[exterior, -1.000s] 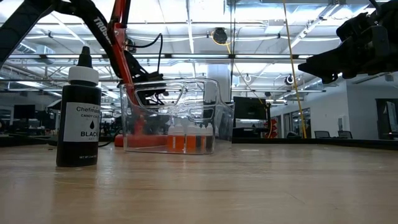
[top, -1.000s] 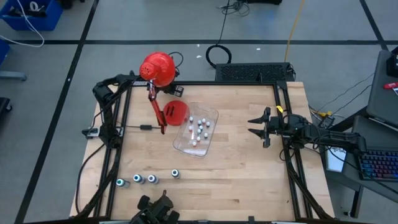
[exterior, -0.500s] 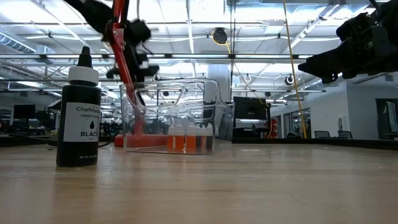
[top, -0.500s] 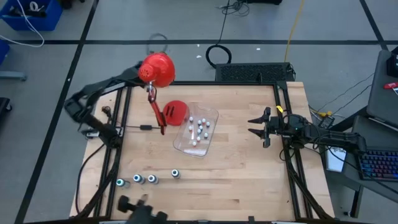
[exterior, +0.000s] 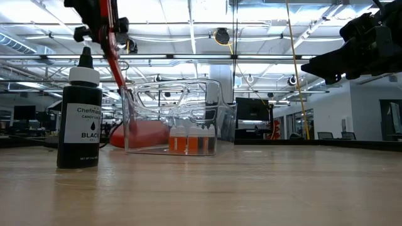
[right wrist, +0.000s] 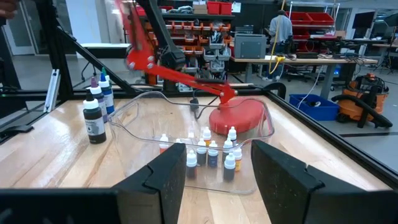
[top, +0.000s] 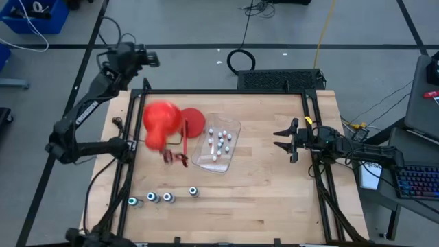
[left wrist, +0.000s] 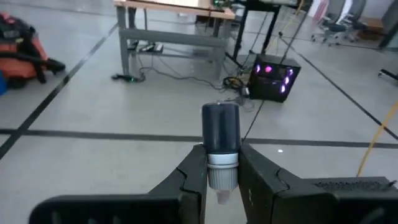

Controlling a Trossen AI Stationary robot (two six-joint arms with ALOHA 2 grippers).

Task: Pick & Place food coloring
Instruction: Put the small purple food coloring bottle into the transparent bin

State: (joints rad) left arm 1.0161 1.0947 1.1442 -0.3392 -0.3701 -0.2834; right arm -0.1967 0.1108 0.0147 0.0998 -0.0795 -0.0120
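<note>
While the left arm is reaching out past the table's far left corner, the left gripper is clamping one food coloring bottle between its fingers, out over the floor. That bottle is lying along the fingers, with its dark round body pointing forward past the fingertips and its white nozzle pointing back toward the wrist.

Four larger bottles are standing upright in a loose row near the table's front left edge, nozzles pointing straight up; the low view is showing one of them labelled black. The tiny white-topped bottles are standing upright inside the clear tub near the table's middle, tips up.

A red desk lamp is showing as a blur just beside the tub.

The right gripper is hovering over the table's right side, fingers parted and holding nothing, facing the tub.
</note>
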